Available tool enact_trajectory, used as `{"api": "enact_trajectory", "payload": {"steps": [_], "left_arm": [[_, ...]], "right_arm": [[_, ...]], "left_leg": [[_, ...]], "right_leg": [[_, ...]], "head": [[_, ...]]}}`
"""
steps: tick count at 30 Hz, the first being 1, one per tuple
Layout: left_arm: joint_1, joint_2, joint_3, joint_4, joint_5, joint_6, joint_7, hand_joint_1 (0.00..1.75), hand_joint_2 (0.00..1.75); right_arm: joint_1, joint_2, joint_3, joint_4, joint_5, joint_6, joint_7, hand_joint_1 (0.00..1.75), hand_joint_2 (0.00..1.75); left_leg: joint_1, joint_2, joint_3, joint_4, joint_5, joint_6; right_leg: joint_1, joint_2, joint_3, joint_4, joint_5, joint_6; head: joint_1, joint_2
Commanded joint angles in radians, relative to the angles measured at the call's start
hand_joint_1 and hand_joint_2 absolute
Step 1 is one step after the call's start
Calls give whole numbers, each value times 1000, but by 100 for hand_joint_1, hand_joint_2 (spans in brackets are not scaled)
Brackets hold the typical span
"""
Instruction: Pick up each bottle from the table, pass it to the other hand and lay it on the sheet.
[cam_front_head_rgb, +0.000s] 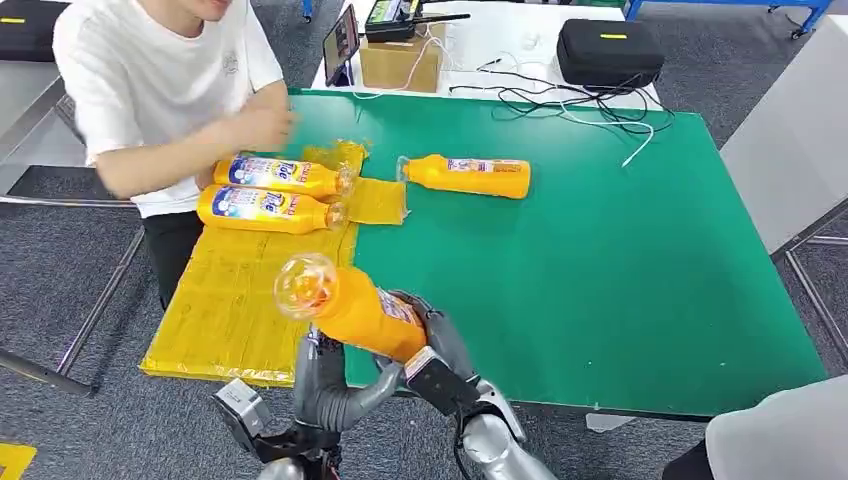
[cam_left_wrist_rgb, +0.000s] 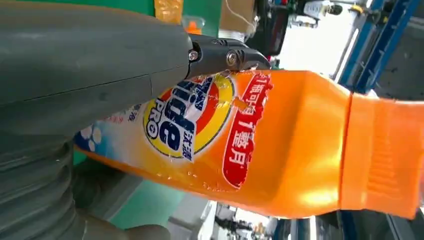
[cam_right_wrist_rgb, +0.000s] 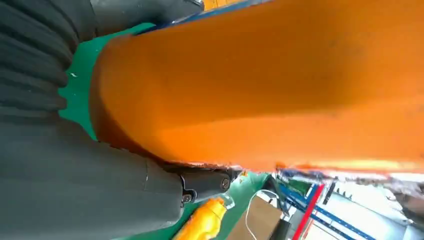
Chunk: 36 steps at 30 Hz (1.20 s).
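A: Handover is happening. The orange plastic detergent bottle (cam_front_head_rgb: 352, 308) is hanging above the green tabletop's (cam_front_head_rgb: 600, 270) near edge, both hands gripping it.

B: Right hand (cam_front_head_rgb: 440, 350) is wrapping the base, left hand (cam_front_head_rgb: 325, 385) clasping the label. Seat left fully before right lets go, then head for the yellow sheet (cam_front_head_rgb: 235, 300).
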Motion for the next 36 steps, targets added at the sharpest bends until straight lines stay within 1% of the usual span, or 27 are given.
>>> {"api": "enact_trajectory", "payload": {"steps": [1, 10, 14, 15, 17, 18, 19, 20, 21, 22, 26, 27, 28, 29, 30, 32, 33, 34, 36], "left_arm": [[-20, 50, -62, 55, 66, -125, 34, 0, 175], [-20, 50, -62, 55, 66, -125, 34, 0, 175], [-18, 41, -45, 91, 100, -150, 69, 0, 175], [-16, 43, -41, 95, 137, -179, 96, 0, 175], [-14, 40, -27, 95, 155, -193, 105, 0, 175], [-15, 39, -21, 95, 157, -192, 109, 0, 175], [-16, 37, -16, 97, 161, -190, 116, 24, 175], [-17, 36, -14, 101, 169, -192, 132, 113, 175], [-15, 36, -12, 102, 179, -200, 156, 150, 175], [-11, 35, -10, 100, 187, -207, 163, 175, 175], [-24, 27, -22, 106, 182, -205, 174, 175, 175], [-25, 25, -21, 106, 188, -207, 183, 175, 175], [-24, 22, -16, 106, 213, -213, 205, 175, 175], [-20, 16, -3, 101, 250, -219, 231, 175, 175], [-18, 14, 5, 94, 264, -218, 237, 175, 175], [-14, 11, 23, 76, 292, -205, 252, 175, 175], [-15, 9, 31, 70, 277, -176, 242, 175, 175], [-18, 7, 38, 67, 278, -168, 240, 175, 175], [-29, -2, 62, 66, 264, -118, 234, 175, 175]], "right_arm": [[-43, -17, 40, 80, 12, 11, 11, 175, 175], [-43, -17, 40, 80, 12, 11, 11, 175, 175], [-10, -29, 63, 35, 25, 38, 14, 175, 175], [-5, -32, 73, 26, 41, 26, 17, 175, 175], [3, -35, 87, 14, 47, 35, 16, 175, 175], [5, -37, 96, 10, 59, 32, 16, 175, 175], [6, -40, 105, 7, 71, 30, 16, 175, 175], [6, -43, 115, 5, 83, 25, 18, 175, 175], [16, -52, 130, -3, 110, 18, 20, 175, 175], [24, -54, 133, -10, 109, 24, 20, 175, 175], [26, -52, 138, -19, 96, 39, 21, 175, 175], [25, -55, 144, -22, 112, 27, 23, 140, 175], [28, -57, 147, -32, 141, -8, 23, 0, 175], [40, -52, 144, -43, 141, -27, 18, 0, 0], [44, -51, 145, -45, 136, -25, 19, 0, 0], [50, -43, 137, -43, 131, -57, 10, 0, 0], [47, -42, 137, -42, 125, -64, 8, 0, 0], [45, -38, 135, -44, 117, -70, 4, 0, 0], [38, -35, 131, -51, 79, -52, 5, 0, 0]], "left_leg": [[1, 2, 4, -1, -1, -2], [1, 1, 4, -1, -1, -2], [1, 1, 3, -1, -1, -2], [2, 0, 5, -1, -2, -2], [1, 0, 3, -1, -1, -2], [1, 1, 5, -1, -2, -2], [2, 1, 5, 0, -2, -3], [2, 1, 4, -1, -2, -2], [1, 1, 2, -1, -1, -1], [1, 2, 4, -1, -2, -2], [2, 0, 4, 0, -2, -2], [1, 1, 3, 0, -1, -2], [2, 2, 3, 1, -2, -2], [1, 1, 2, 0, -1, -2], [2, 1, 4, 1, -2, -3], [1, 0, 1, 0, -1, -1], [2, 1, 3, 1, -2, -2], [1, 2, 1, 0, -1, -1], [1, 2, 1, 0, -1, -2]], "right_leg": [[1, 1, 4, -1, -1, -2], [1, 0, 4, -1, -1, -2], [1, 0, 3, -1, -1, -2], [2, 0, 5, -1, -1, -3], [1, 0, 3, -1, -1, -2], [2, 0, 5, -2, -1, -3], [2, 0, 6, -1, -2, -3], [2, 1, 4, -1, -1, -2], [1, 1, 2, -1, 0, -2], [1, 1, 4, -1, -1, -2], [2, 0, 4, -1, -1, -3], [1, 1, 2, 0, -1, -2], [2, 1, 3, 0, -2, -3], [1, 0, 2, 0, -1, -2], [2, 0, 4, 0, -2, -3], [1, 0, 1, 0, -1, -1], [2, 1, 3, 0, -1, -3], [1, 1, 1, 0, 0, -2], [1, 1, 1, 0, -1, -2]], "head": [[0, 0], [0, 0], [0, 0], [0, 0], [0, 0], [0, 0], [0, 0], [0, 0], [0, 0], [0, 0], [0, 0], [0, 0], [0, 0], [0, 0], [0, 0], [0, 0], [0, 0], [0, 0], [0, 0]]}}
